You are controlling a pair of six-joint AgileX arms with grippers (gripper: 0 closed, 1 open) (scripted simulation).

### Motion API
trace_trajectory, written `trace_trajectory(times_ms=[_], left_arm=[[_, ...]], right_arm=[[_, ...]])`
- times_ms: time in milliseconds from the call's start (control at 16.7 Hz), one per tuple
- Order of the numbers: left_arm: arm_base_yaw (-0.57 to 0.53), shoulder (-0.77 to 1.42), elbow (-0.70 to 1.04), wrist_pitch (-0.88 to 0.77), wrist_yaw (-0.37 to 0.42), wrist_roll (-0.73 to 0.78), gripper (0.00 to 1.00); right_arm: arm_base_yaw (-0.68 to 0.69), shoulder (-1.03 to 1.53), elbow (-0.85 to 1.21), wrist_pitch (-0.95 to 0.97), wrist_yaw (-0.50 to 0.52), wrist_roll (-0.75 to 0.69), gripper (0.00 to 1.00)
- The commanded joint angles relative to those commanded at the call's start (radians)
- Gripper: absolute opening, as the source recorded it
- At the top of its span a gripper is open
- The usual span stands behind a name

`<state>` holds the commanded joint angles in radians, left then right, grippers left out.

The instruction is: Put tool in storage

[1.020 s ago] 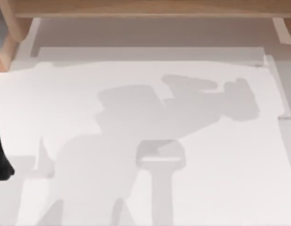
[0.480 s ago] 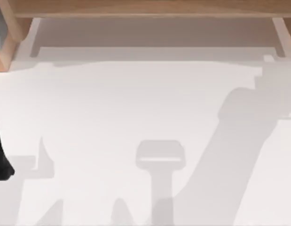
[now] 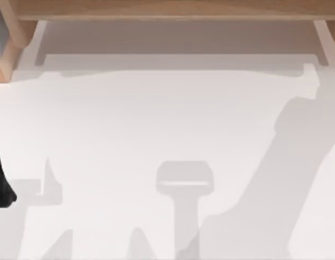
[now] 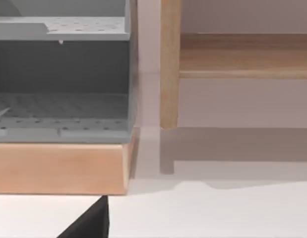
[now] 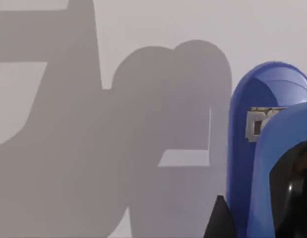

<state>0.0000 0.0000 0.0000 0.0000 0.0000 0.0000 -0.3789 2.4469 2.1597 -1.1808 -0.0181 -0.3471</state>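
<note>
Tool (image 5: 247,163): bright blue, close under right wrist cam, over white desk (image 3: 156,124).
Label (image 5: 256,125): small pale mark, no legible txt.
Hand state: can't tell, either arm.
Storage (image 4: 64,74): grey perforated unit on wood base.

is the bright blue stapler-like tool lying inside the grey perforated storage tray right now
No, the grey perforated storage tray holds nothing blue, while the bright blue stapler-like tool sits close before the right wrist camera.

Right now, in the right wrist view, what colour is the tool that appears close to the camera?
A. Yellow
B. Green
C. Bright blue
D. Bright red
C: the right wrist view shows the tool as a glossy bright-blue rounded body with a small pale label mark, seen against the white table.
</note>
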Motion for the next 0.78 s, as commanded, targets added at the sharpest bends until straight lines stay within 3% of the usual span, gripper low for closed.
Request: trace_trajectory(times_ms=[420, 780], left_arm=[[0.0, 0.0, 0.0, 0.0, 0.0, 0.0, 1.0], [0.0, 0.0, 0.0, 0.0, 0.0, 0.0, 1.0]], right_arm=[[-0.011, -0.079, 0.079, -0.007, -0.068, -0.036, 0.0], [0.002, -0.024, 0.043, 0.016, -0.02, -0.042, 0.0]])
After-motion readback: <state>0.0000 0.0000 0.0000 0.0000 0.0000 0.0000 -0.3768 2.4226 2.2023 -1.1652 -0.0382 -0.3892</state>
